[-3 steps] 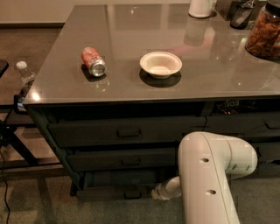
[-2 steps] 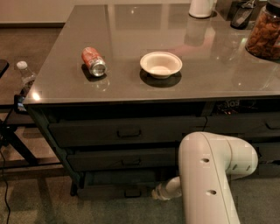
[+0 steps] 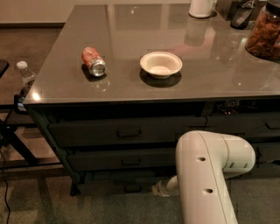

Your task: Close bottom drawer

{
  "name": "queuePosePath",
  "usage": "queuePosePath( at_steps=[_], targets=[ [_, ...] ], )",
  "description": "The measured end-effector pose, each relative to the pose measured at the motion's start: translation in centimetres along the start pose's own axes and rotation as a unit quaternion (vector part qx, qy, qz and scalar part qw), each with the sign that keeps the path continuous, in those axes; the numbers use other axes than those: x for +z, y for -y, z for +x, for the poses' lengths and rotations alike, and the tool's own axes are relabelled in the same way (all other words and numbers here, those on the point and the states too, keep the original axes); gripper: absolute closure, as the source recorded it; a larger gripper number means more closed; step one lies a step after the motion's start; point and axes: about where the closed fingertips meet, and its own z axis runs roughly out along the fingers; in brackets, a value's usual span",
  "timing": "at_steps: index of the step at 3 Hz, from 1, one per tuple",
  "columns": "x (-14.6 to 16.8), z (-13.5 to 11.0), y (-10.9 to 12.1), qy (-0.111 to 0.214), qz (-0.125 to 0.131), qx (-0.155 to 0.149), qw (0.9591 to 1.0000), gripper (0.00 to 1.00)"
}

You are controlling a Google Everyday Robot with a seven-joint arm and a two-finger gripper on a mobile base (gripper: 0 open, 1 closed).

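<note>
The bottom drawer (image 3: 105, 188) is the lowest dark grey front of the wide stack under the table, with a small dark pull (image 3: 132, 188) at its centre. Its front still stands out from the drawers above, and some interior shows. My gripper (image 3: 158, 189) is low at the drawer front, just right of the pull. The big white arm (image 3: 205, 175) rises in the foreground and hides the drawer's right part.
Two similar dark drawers, the top one (image 3: 127, 132) and the middle one (image 3: 131, 161), sit above. On the glossy tabletop lie a red can (image 3: 93, 61), a white bowl (image 3: 160, 64), a jar (image 3: 264, 33) and a white container (image 3: 202, 7). A plastic bottle (image 3: 25, 74) and a black stand are at the left.
</note>
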Motion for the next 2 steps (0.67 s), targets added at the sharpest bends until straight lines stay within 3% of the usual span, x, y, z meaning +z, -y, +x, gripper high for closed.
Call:
queuePosePath(
  at_steps=[1,2],
  targets=[
    [-0.33,-3.10,1.21,0.037,0.014,0.005,0.9992,1.00],
    [-0.34,-3.05,1.20,0.037,0.014,0.005,0.9992,1.00]
  ],
)
